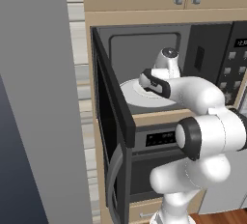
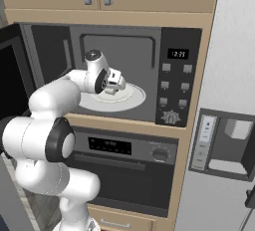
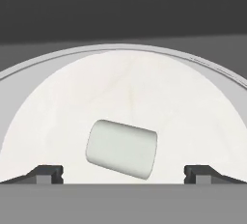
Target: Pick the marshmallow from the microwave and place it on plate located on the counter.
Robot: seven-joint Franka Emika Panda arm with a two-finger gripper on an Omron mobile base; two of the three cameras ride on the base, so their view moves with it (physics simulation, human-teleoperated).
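While the black built-in microwave (image 2: 114,70) stands with its dark door (image 1: 113,121) swung wide, the white arm reaches into the grey cavity and holds its two-finger gripper (image 3: 123,172) low over the white round plate on the turntable (image 3: 58,107). Its jaws are spread wide and grasp nothing. Between the two dark fingertips (image 3: 46,174), and slightly ahead of them, lies the small white soft marshmallow (image 3: 122,148), a stubby cylinder resting on its side on the plate, tilted a little across the line of the jaws. As far as the hand view tells, neither fingertip touches it.

By my reading the task is at its early part: the door is already open and the hand is lined up on the marshmallow, but the grasp itself is not yet made. Left to do are closing on the lump, lifting it clear of the plate, drawing the hand out past the door edge, and carrying it to a plate on a counter. The soft lump may squash or roll when pinched, so a gentle squeeze looks wise
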